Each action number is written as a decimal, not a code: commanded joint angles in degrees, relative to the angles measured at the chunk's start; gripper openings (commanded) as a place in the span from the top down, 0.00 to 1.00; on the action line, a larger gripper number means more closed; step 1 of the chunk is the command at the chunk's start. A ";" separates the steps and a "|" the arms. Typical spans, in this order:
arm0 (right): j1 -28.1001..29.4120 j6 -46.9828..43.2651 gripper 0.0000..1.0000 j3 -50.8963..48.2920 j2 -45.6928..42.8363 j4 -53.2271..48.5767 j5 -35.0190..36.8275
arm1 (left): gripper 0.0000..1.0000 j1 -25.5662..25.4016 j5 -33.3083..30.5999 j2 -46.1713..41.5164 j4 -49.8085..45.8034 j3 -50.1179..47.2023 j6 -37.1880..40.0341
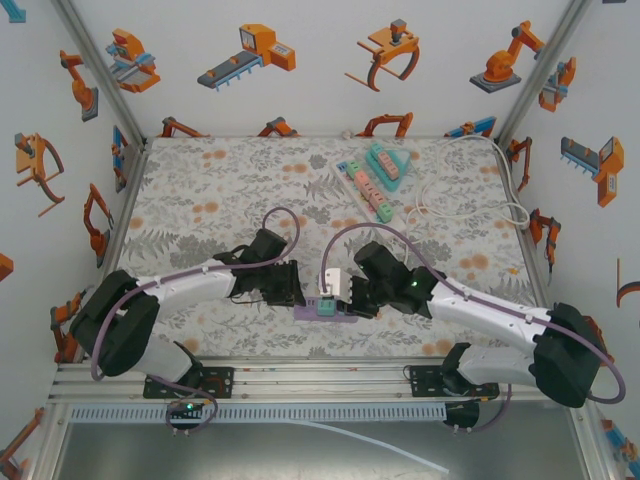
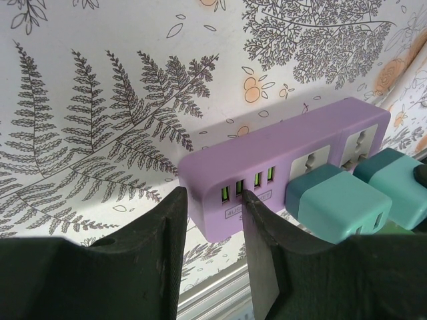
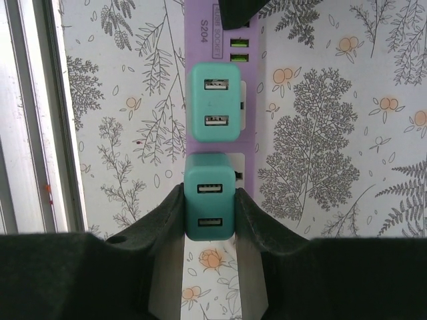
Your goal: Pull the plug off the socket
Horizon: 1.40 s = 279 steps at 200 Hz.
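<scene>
A purple socket strip (image 1: 322, 310) lies on the floral mat near the front edge, between my two grippers. Two teal plugs sit in it. My left gripper (image 2: 213, 200) is part shut at the strip's USB end (image 2: 267, 157), one finger over its top face. My right gripper (image 3: 209, 200) is shut on the teal plug (image 3: 210, 207) at the strip's other end, its pads pressed against the plug's two sides. The second teal plug (image 3: 215, 101) stands free in the middle of the strip (image 3: 200, 30). In the top view the left gripper (image 1: 296, 290) and right gripper (image 1: 347, 300) face each other across the strip.
Several coloured power strips (image 1: 372, 180) lie at the back of the mat, with a white cable (image 1: 470, 205) coiled to their right. An aluminium rail (image 3: 33, 133) runs along the front edge just beside the strip. White walls enclose the mat.
</scene>
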 commanded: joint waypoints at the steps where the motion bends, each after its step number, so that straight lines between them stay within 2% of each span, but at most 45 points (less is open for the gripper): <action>1: -0.40 -1.29 0.79 2.62 0.01 -1.93 -0.93 | 0.61 -0.45 -7.70 1.83 -8.86 -3.05 1.33; 48: -1.16 2.98 0.80 2.97 -3.76 -1.83 -0.71 | 0.58 -0.49 -7.87 -0.73 -9.18 -1.75 1.39; 84: -5.97 19.09 0.79 4.92 -10.23 -2.16 -1.59 | 0.50 -0.48 -9.70 -5.03 -12.11 3.67 2.05; 111: -13.10 36.64 0.79 7.38 -12.91 -4.79 -4.22 | 0.44 -0.44 -10.57 -8.45 -14.17 8.71 3.59; 142: -25.27 57.89 0.79 6.88 -12.71 -7.09 -15.08 | 0.36 -0.45 -7.97 -14.78 -11.59 10.77 6.10; 169: -34.63 67.59 0.79 5.29 -10.53 -12.70 -17.80 | 0.34 -0.49 -4.72 -20.07 -8.77 11.38 10.27; 188: -41.46 69.88 0.78 3.28 -8.19 -16.82 -16.22 | 0.30 -0.47 -0.82 -22.74 -7.72 12.44 16.57; 204: -46.84 69.86 0.79 1.69 -5.61 -19.59 -11.21 | 0.26 -0.42 2.00 -24.23 -7.96 12.98 21.76; 226: -53.76 72.75 0.80 -1.57 -2.36 -15.23 -9.00 | 0.23 -0.36 4.57 -25.27 -7.11 12.67 27.92; 251: -57.28 75.37 0.80 -1.89 -1.36 -10.60 -5.37 | 0.20 0.39 6.54 -24.58 -8.65 14.10 32.26; 279: -59.78 77.72 0.79 -1.92 1.21 -5.83 -1.31 | 0.14 3.47 10.25 -24.58 -6.63 14.66 33.29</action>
